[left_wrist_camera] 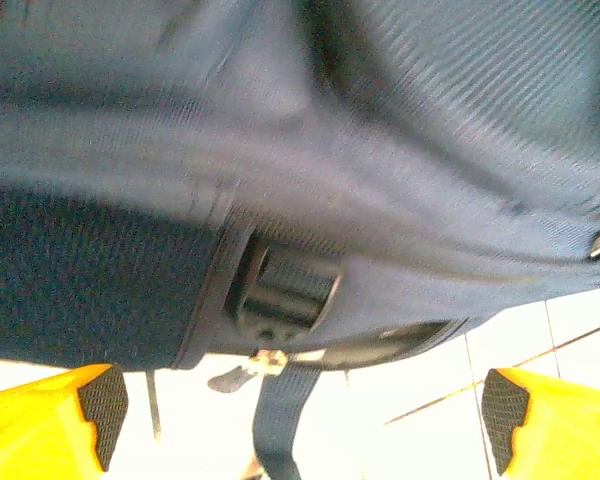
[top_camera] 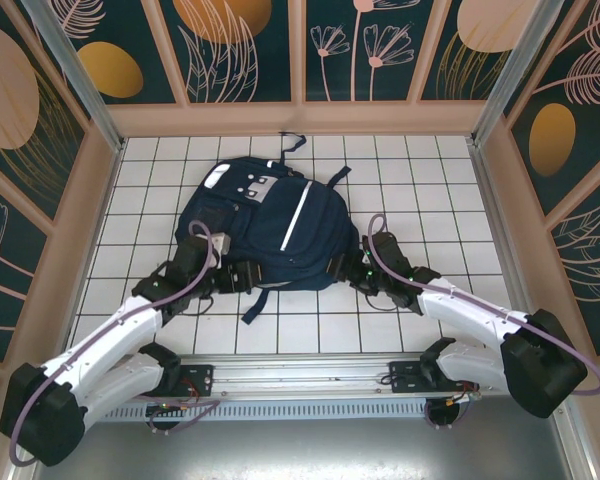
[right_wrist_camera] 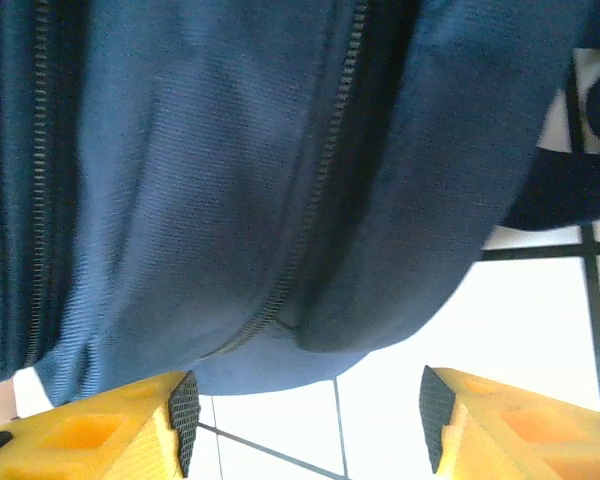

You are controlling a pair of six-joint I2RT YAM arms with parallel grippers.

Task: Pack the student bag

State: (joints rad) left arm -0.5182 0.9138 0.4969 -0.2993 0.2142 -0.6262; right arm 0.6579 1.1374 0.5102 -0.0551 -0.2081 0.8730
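The bag [top_camera: 270, 225] lies flat in the middle of the bench [top_camera: 160, 160]. Left fingers [left_wrist_camera: 102, 402] are spread wide at its near edge, right fingers [right_wrist_camera: 183, 410] apart beside a zip [right_wrist_camera: 325, 180]; both empty. I judge they flank it for opening.

student bag [top_camera: 270, 225], navy, lying flat, zipped

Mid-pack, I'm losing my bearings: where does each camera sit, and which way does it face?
Top external: above and behind the bases, looking down on the table, the bag, and the left arm and right arm reaching to it.
Left wrist: on the left arm, facing the bag's edge with buckle and strap; left gripper open, yellow fingers low.
Right wrist: on the right arm, facing a zipper; right gripper open.
Shared: both wrist views show bag fabric over the table.
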